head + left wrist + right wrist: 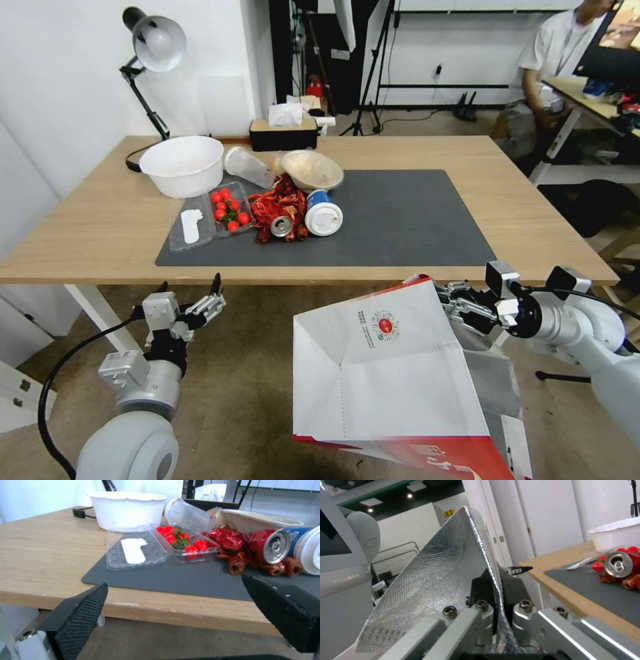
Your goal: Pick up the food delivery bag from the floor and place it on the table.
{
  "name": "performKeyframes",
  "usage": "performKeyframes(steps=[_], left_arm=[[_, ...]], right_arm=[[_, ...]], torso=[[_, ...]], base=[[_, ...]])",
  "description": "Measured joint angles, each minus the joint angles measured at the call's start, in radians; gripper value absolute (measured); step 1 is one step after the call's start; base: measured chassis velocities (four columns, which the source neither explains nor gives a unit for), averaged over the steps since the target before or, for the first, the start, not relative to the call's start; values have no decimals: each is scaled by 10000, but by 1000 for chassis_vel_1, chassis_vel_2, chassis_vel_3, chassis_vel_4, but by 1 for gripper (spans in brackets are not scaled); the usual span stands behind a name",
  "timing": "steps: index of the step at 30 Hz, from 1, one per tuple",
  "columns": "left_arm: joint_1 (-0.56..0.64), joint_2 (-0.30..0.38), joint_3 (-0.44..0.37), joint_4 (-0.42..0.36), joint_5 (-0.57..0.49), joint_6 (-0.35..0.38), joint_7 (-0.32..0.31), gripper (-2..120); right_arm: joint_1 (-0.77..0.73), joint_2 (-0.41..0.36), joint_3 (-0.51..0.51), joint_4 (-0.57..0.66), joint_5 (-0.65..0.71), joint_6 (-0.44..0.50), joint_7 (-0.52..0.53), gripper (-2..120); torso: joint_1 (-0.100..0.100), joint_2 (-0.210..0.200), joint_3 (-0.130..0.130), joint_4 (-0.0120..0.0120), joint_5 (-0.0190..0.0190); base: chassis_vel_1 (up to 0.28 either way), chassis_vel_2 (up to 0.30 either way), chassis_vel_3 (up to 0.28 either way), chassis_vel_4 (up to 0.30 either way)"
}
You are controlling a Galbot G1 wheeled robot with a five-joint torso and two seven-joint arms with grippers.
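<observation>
1. While my right gripper (448, 301) pinches the bag's (387, 373) rim, the bag hangs tilted above the floor (247, 373), just before the table (520, 220) edge.
2. I see the left gripper (189, 300) spread empty, near the table.
3. Lifting is done; setting down remains.

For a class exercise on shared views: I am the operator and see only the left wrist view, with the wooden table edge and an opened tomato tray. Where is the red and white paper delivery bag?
Observer: The red and white paper delivery bag hangs off the floor, below the light-wood table edge.
Operator: What holds it?
Observer: The right gripper pinches its silver foil rim.
Operator: And my gripper?
Observer: The left gripper is open, short of the table's front edge.
</observation>
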Motion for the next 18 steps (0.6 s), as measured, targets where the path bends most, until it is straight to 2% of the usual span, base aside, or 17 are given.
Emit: performKeyframes(steps=[18], left_arm=[[-38, 26, 10, 46, -38, 22, 6, 100]], right_arm=[[17, 5, -8, -61, 4, -1, 2, 0]], torso=[[351, 817, 464, 0, 1]], base=[[0, 0, 0, 0]])
